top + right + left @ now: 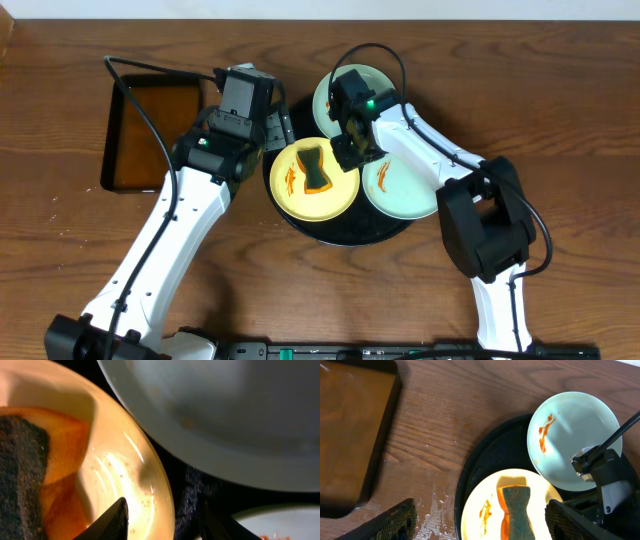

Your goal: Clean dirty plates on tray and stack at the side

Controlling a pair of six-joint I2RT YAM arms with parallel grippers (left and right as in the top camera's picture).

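Sponge (318,170) on yellow plate (293,197) for scrubbing; right tool (165,517) half-open astride its rim, likely steadying; left tool (480,520) wide open.

A dark brown wooden table (560,110) with clear grain fills the view. Beyond its far edge runs a pale strip (480,8), perhaps wall or floor. Light is even.

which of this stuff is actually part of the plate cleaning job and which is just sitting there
Part of the job: yellow plate, far mint plate, near mint plate, sponge on the yellow plate, black round tray.
Just sitting there: rectangular pan with a brownish bottom.
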